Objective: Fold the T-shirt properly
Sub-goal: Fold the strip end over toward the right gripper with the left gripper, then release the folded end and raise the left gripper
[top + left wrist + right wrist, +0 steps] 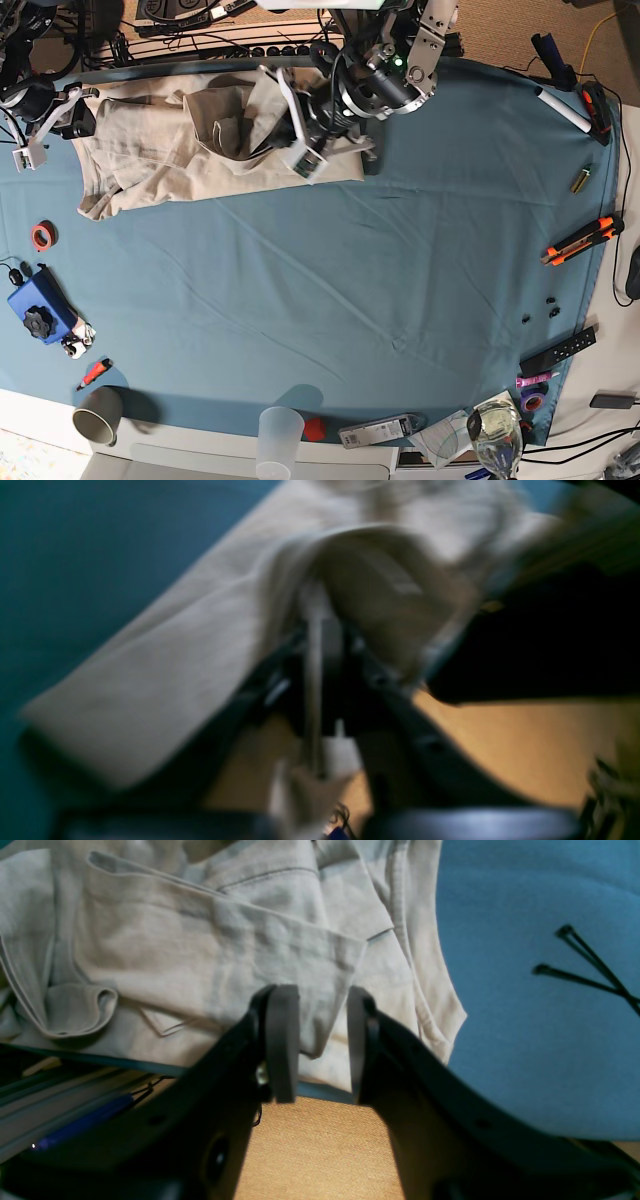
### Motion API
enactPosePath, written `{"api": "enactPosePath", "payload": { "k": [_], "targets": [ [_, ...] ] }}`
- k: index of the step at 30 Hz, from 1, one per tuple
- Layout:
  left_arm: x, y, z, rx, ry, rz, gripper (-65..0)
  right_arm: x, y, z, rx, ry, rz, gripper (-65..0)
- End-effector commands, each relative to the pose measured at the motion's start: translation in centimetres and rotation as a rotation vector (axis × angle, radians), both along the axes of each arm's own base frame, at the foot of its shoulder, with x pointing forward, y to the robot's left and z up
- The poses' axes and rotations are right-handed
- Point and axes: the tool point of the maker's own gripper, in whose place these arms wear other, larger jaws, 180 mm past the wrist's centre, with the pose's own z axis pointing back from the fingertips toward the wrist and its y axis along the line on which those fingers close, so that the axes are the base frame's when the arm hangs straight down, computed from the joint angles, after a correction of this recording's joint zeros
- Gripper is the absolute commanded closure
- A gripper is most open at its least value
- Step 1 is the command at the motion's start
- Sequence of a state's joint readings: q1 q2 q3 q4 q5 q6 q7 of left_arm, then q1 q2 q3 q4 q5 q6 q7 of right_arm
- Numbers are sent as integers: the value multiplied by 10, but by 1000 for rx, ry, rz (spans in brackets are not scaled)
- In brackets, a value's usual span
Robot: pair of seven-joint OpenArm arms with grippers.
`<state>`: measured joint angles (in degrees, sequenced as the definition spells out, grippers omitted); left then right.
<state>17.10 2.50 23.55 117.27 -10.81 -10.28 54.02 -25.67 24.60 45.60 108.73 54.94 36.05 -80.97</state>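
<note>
The T-shirt [180, 150] lies crumpled along the far edge of the blue tabletop [330, 300], toward the base view's left corner. Its long axis runs side to side along that edge, with loose folds bunched at mid-length and not yet squared.

The left claw [300, 135] sits at the shirt's end nearer the table centre. The left wrist view is heavily blurred, but beige cloth rises in a ridge straight off the claw's tip and the jaws appear clenched on that fabric. The garment extends away from this claw, toward the other arm.

The right claw [315, 1040] hovers at the opposite end, at the tabletop's far edge. Its pads [282, 1040] stand part-way apart, with a hemmed flap of cloth showing in the gap between them. Whether the pads touch the flap cannot be told; the claw reads as released, holding nothing.

Judgement: the left arm has the cloth in hand. Any fold it carries would have to travel along the long axis toward the right claw, which stands poised to pinch its own end.
</note>
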Motion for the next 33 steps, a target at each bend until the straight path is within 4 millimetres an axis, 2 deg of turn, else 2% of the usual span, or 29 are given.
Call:
{"api": "enactPosePath", "payload": {
  "k": [1,4,7,13,19,24,27,33],
  "targets": [
    [8,-4,14,-32,-44,15,0,7,-4,12,-20,-39,14,-171],
    [15,4,11,28,-77,29,0,7,-4,12,-20,-38,14,-171],
    [18,13,-3,95,-62,66,0,7,-4,12,-20,-39,14,-171],
    [3,13,-36,156,46,31,0,7,-4,12,-20,-39,14,-171],
    [-21,-25,-16,-17,69,-122,0,7,-4,12,-20,-39,14,-171],
    [-48,-57,-2,-37,11,-272,0,7,-4,12,-20,-38,14,-171],
    [-53,-65,1,-10,-53,-312,0,7,-4,12,-20,-39,14,-171],
    [-49,-66,4,-12,-73,-309,0,7,-4,12,-20,-39,14,-171]
  ]
}}
